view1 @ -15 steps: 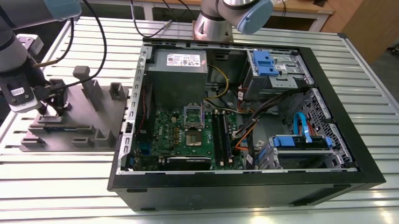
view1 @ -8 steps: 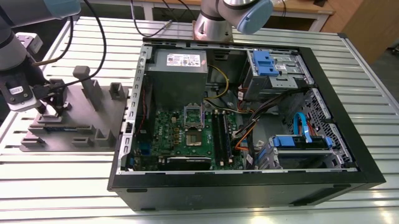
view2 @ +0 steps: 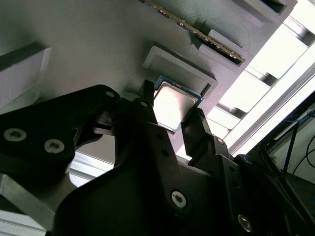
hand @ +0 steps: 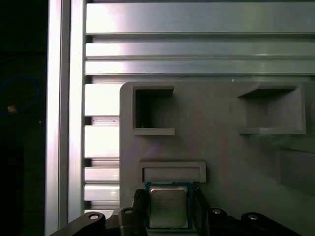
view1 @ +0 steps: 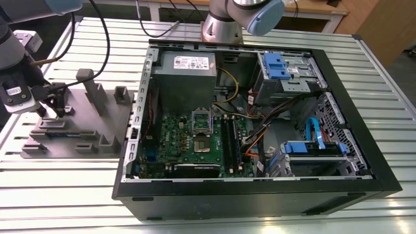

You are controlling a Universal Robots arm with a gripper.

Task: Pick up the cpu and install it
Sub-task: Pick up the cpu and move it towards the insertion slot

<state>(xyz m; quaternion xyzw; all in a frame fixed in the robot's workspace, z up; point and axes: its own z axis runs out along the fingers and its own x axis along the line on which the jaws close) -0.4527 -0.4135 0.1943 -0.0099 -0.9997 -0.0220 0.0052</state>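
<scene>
The cpu (hand: 168, 206), a small square chip with a shiny silver top and a green rim, lies at the edge of the grey parts fixture (hand: 216, 142). In both wrist views my gripper (hand: 169, 204) straddles it, with one black finger (view2: 146, 101) against one side and the other finger (view2: 196, 125) against the opposite side. The cpu (view2: 172, 104) sits just off a shallow raised ledge of the fixture. The exterior view places my gripper (view1: 57, 111) low over the fixture (view1: 97, 122) at the exterior view's left. The open socket (view1: 202, 145) shows on the green motherboard (view1: 179, 141) inside the case.
The open black computer case (view1: 364, 187) lies on the slatted aluminium table (view1: 65, 195), with a power supply (view1: 185, 66), blue drive bays (view1: 276, 66) and loose cables inside. Grey posts (view1: 87, 83) rise from the fixture. A second arm's base (view1: 224, 27) stands behind the case.
</scene>
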